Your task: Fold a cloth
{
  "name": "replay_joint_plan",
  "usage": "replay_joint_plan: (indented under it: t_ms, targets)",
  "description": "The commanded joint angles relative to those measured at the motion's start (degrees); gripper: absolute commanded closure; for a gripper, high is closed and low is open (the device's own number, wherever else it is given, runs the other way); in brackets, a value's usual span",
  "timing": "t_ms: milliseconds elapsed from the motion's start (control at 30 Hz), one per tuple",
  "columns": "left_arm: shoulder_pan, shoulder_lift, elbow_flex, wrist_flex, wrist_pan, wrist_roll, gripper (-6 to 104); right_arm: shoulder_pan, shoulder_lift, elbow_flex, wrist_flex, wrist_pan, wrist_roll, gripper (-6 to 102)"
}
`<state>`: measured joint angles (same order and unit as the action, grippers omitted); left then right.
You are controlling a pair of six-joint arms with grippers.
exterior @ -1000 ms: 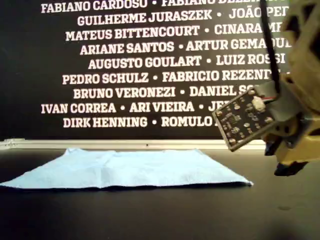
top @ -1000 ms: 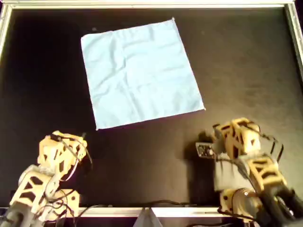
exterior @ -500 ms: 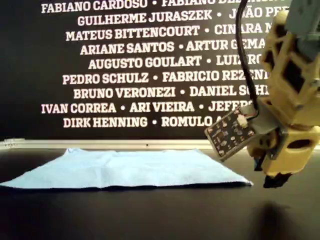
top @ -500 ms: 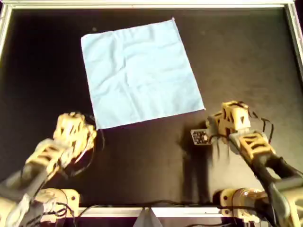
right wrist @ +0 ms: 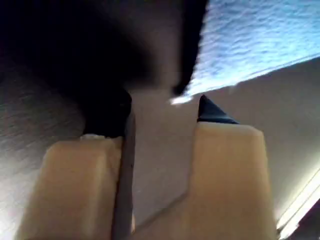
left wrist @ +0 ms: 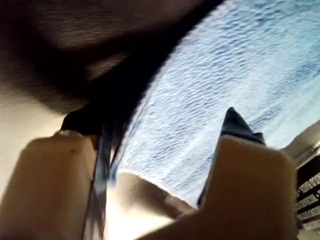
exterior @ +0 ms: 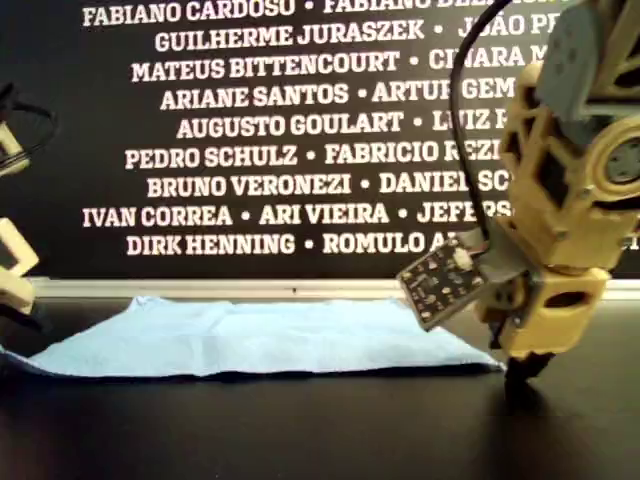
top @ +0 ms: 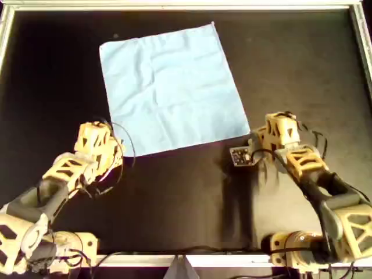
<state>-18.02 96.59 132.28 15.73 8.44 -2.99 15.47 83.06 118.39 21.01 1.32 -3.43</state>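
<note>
From above, the cloth (top: 172, 88) lies flat on the black bench (top: 302, 70), in the upper middle of the frame. The left gripper (top: 100, 142) sits at the cloth's lower left corner. The right gripper (top: 273, 131) sits just beside the cloth's lower right corner.

From the side camera, the cloth (exterior: 250, 337) lies low and flat across the middle of the frame. The right gripper (exterior: 525, 365) points down to the bench (exterior: 300, 430) at the exterior view's right, near the cloth's corner. A wall of white names (exterior: 300, 130) stands behind.

In the left wrist view, the fingers (left wrist: 235, 127) are spread apart, with the cloth (left wrist: 225, 75) between them.

In the right wrist view, the fingers (right wrist: 212, 112) are spread apart too. The cloth's corner (right wrist: 250, 45) lies just past the tips, not held.
</note>
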Motion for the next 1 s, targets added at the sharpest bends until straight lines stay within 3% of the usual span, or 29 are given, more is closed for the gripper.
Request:
replay_joint_plan:
  t_ms: [0,767,867,967]
  targets:
    - [-1.5,-1.0,-1.7,-1.2,-0.2,-0.2,20,0.4,-0.5,-5.2,-2.9,-0.5,0.26,43]
    - [-1.6,-1.6,-2.9,-1.9,-0.2,-0.2,21,4.2,-7.9,-14.3,-2.9,-0.4,0.26,45]
    - [-1.6,-1.6,-3.0,-1.9,-0.2,-0.2,26,4.1,-7.9,-14.3,-2.9,-0.4,0.26,45]
    - [-1.6,-1.5,-3.2,-1.9,-0.2,-0.2,38,4.0,-7.9,-14.3,-2.9,-0.4,0.26,47]
